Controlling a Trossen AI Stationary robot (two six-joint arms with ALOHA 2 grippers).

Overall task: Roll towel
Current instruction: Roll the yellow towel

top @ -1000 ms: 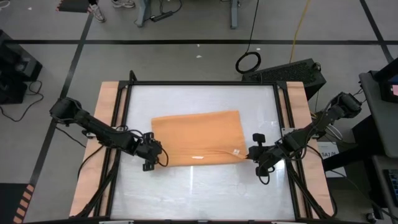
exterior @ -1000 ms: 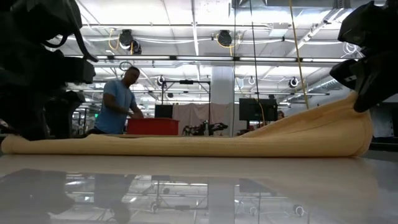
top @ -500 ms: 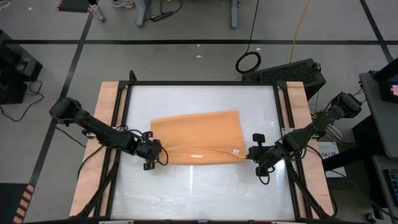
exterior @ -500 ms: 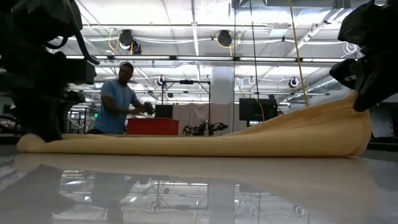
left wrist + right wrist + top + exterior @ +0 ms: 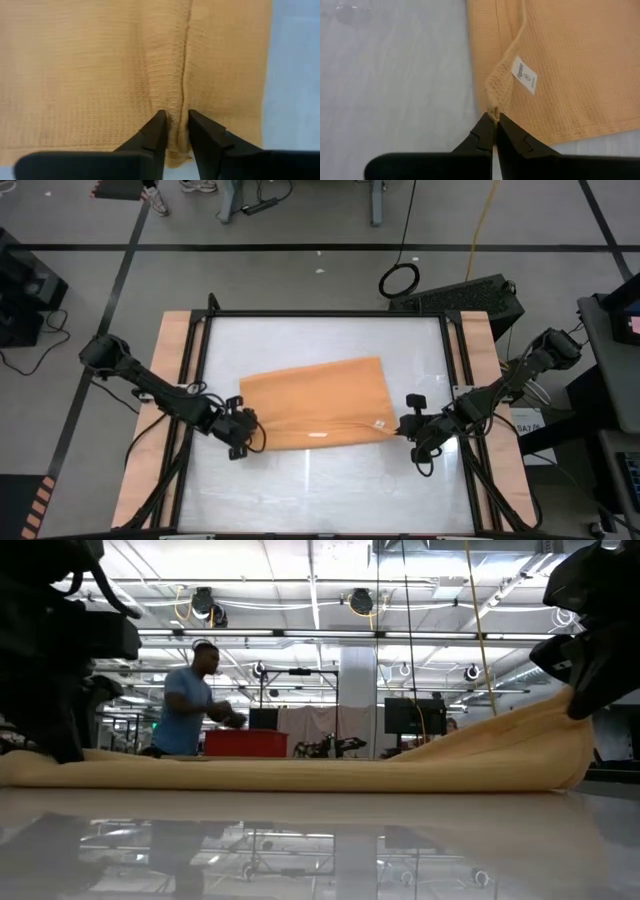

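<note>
Both grippers' fingers (image 5: pixel 157 131) pinch towel (image 5: pixel 315 402) corners

The towel (image 5: pixel 300 775) lies stretched along the glossy table (image 5: pixel 320 850), its right end lifted by the right hand (image 5: pixel 590 690); behind, a person (image 5: pixel 190 710) stands near a red bin (image 5: pixel 245 743).

Bright, even overhead light. The glossy table (image 5: pixel 320 840) mirrors ceiling lamps (image 5: pixel 360 602); dark silhouettes flank the low view; the right wrist view is fairly sharp, the left soft.
</note>
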